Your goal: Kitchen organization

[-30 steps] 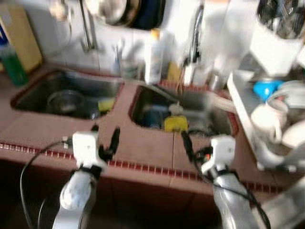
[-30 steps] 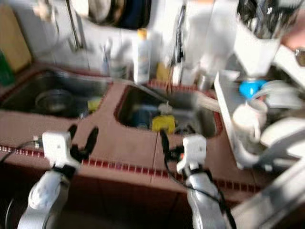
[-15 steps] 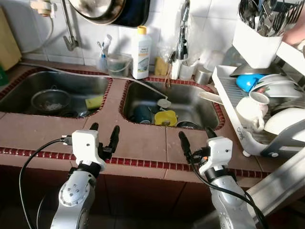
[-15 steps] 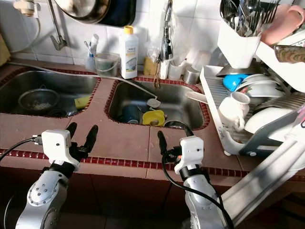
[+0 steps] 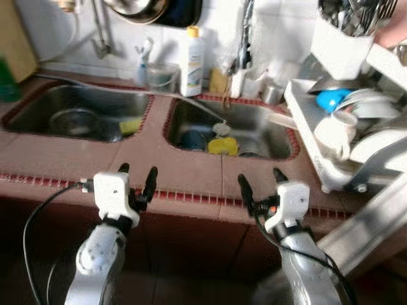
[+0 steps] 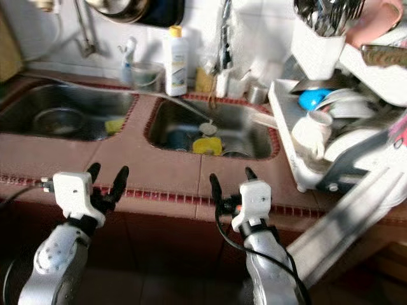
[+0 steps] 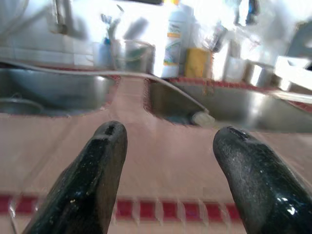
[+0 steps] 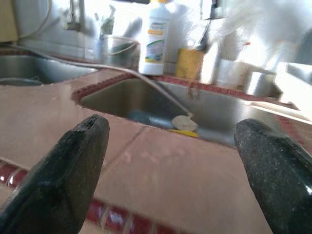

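Note:
A tiled counter point(image 5: 184, 170) holds two steel sinks. The left sink point(image 5: 38, 105) contains a metal strainer bowl point(image 5: 73, 121) and a yellow sponge point(image 5: 130, 126). In the right sink point(image 5: 267, 130) lie a blue cup point(image 5: 191, 138) and a yellow item point(image 5: 220, 146), under the end of a hose. My left gripper point(image 5: 138, 170) hovers open at the counter's front edge, before the strip between the sinks. My right gripper point(image 5: 259, 176) is open too, in front of the right sink, with nothing between its fingers. The wrist views look over the counter past the left gripper point(image 7: 170, 131) and right gripper point(image 8: 170, 124).
A white soap bottle point(image 5: 192, 54) and a clear tub point(image 5: 160, 76) stand behind the sinks. At the right, a white dish rack point(image 5: 305, 114) carries a mug point(image 5: 337, 133), a blue bowl and plates, with a cutlery holder point(image 5: 340, 44) above. Pans hang on the tiled wall.
The whole picture has shifted and blurred a little, so the camera has moved. Both grippers keep the same open pose at the counter's edge.

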Controlling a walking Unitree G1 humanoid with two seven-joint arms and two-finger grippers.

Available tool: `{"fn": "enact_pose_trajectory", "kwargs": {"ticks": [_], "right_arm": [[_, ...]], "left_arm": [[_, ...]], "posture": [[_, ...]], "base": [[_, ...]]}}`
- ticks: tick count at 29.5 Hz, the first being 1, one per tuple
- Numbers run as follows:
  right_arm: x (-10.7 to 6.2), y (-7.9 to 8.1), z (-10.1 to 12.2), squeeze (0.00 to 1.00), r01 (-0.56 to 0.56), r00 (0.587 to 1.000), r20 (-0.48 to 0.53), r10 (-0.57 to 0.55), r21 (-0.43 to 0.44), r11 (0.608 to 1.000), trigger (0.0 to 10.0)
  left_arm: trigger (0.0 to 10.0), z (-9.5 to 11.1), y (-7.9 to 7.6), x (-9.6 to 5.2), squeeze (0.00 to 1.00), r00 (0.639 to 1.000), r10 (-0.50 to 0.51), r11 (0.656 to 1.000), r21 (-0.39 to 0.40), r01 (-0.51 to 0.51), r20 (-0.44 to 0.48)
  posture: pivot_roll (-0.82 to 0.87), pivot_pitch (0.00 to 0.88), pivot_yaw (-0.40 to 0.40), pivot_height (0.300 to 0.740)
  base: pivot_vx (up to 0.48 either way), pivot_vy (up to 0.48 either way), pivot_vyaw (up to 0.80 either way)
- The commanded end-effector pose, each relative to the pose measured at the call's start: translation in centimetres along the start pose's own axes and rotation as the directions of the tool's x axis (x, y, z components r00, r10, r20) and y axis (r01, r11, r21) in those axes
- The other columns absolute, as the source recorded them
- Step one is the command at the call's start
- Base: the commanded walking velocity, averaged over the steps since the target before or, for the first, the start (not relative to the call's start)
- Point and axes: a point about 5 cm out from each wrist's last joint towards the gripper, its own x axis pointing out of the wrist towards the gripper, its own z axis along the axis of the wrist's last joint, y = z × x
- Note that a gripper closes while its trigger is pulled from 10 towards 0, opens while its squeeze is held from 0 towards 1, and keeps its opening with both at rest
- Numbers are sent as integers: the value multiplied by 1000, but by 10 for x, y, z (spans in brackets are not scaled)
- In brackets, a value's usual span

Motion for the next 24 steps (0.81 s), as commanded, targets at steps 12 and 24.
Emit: {"fn": "enact_pose_trajectory", "kwargs": {"ticks": [12,24], "right_arm": [[-2,0,-1,0,-1,1000,-5,1,-2,1000,10000],[-4,-2,-9,0,0,999,-35,-1,-14,1000,10000]], "left_arm": [[10000,4,0,1,0,1000,-15,1000,15,15,10],[10000,-3,-1,1,0,1000,-29,999,36,29,1]], "posture": [[-42,0,-63,740],[-39,2,-63,740]], "base": [[-268,0,0],[-68,0,0]]}}
